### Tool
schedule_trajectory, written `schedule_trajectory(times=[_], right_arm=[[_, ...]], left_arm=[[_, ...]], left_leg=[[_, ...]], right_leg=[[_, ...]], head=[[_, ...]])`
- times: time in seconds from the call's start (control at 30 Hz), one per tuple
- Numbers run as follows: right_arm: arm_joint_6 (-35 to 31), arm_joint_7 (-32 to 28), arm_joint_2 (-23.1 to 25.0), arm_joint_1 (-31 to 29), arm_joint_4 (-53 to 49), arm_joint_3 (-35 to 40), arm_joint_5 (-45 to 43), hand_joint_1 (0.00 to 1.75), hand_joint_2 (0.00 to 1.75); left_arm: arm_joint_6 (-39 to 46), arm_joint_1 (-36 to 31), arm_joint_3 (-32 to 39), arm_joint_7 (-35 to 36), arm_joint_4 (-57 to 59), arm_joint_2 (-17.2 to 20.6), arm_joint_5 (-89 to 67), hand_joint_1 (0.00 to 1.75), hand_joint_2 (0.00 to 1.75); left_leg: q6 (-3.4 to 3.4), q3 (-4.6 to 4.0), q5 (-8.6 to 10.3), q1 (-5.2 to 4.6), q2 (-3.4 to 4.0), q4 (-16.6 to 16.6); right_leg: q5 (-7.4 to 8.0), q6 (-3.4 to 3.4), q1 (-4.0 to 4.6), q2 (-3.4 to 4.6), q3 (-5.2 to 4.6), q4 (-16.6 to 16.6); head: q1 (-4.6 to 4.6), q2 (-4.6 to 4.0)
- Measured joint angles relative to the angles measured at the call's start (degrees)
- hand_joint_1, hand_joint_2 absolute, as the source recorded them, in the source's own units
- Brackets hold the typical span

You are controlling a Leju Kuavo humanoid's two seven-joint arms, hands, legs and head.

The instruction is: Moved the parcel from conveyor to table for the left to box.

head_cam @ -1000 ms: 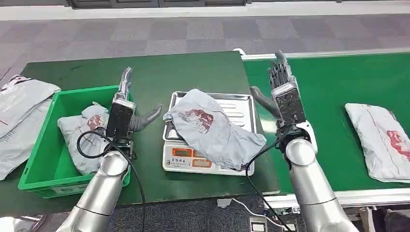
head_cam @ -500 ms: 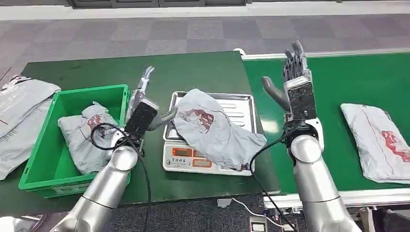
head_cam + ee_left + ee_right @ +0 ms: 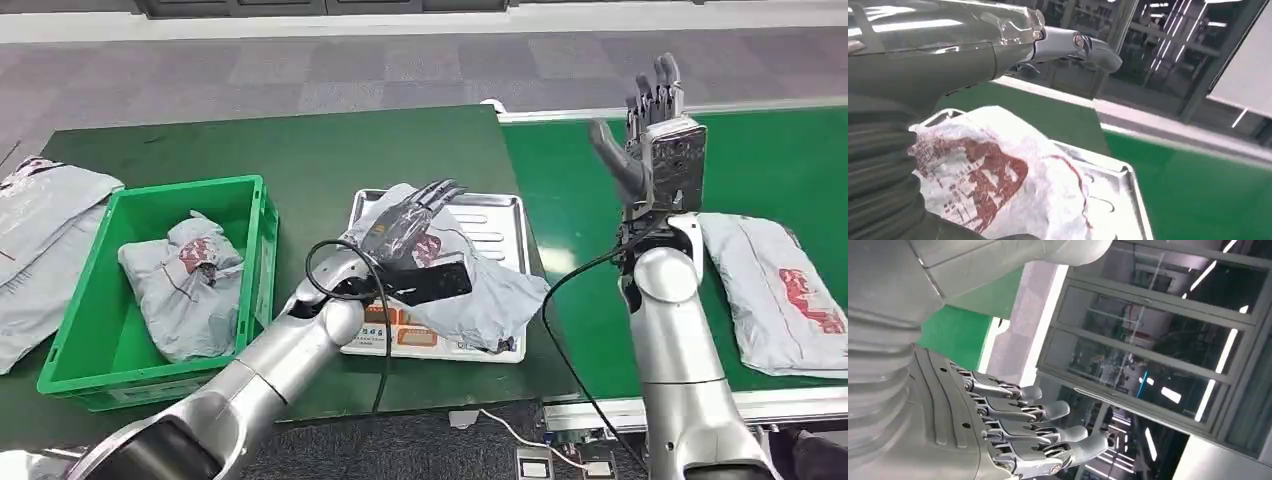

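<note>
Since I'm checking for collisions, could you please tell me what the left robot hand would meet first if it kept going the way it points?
Probably the grey parcel on the scale: the left robot hand reaches over it, open. Its height above the parcel is unclear.

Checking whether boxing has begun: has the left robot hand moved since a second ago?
Yes. The left robot hand has swung from beside the green bin across to over the parcel on the scale.

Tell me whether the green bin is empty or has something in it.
Not empty: the green bin holds one crumpled grey parcel with a red print, lying on its floor.
</note>
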Motion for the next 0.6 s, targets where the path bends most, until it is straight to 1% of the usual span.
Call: schedule_trajectory(times=[0.1,0.2,0.27,0.37,0.5,0.6], right_arm=[[-0.2,-0.2,-0.3,-0.2,0.6,0.0,-0.6,0.00,1.75],[-0.2,-1.0,-0.9,-0.4,1.4,0.0,-1.7,0.00,1.75],[0.5,-1.4,-1.2,-0.4,1.7,0.0,-2.5,0.00,1.75],[1.2,-1.2,-1.3,-0.3,1.8,0.0,-3.2,0.00,1.75],[1.7,-0.5,-1.3,-0.3,1.8,0.0,-3.7,0.00,1.75],[1.9,-0.4,-1.3,-0.3,1.8,0.0,-3.8,0.00,1.75]], left_arm=[[-4.5,-1.1,-1.7,-0.6,2.4,-0.9,-2.1,0.00,1.75],[-8.5,-1.9,-6.3,-1.1,5.9,-2.8,-6.5,0.00,1.75],[-9.0,-1.7,-9.6,-1.4,7.9,-4.2,-9.3,0.00,1.75],[-9.0,-1.4,-13.9,-1.3,10.1,-5.3,-11.6,0.00,1.75],[-9.4,-1.7,-18.0,-1.2,11.9,-5.6,-13.2,0.00,1.75],[-9.5,-2.0,-19.7,-1.2,12.7,-5.6,-13.4,0.00,1.75]], left_leg=[[0.00,-0.01,0.00,0.01,-0.03,0.0],[0.00,-0.03,0.00,0.01,-0.08,0.0],[0.04,-0.07,-0.03,-0.01,-0.07,0.0],[0.07,-0.07,-0.06,-0.05,-0.04,0.0],[0.08,-0.07,-0.05,-0.04,-0.05,0.0],[0.06,-0.06,-0.03,-0.04,-0.05,0.0]], right_leg=[[-0.01,-0.02,0.01,-0.04,-0.01,0.0],[-0.02,-0.01,0.00,-0.07,0.03,0.0],[-0.01,-0.01,-0.02,-0.04,0.02,0.0],[-0.02,0.00,-0.06,-0.01,-0.01,0.0],[-0.02,0.00,-0.04,-0.04,-0.01,0.0],[-0.02,0.00,-0.04,-0.04,-0.01,0.0]], head=[[0.00,0.00],[0.00,0.00],[0.00,0.00],[0.00,0.00],[0.00,0.00],[0.00,0.00]])
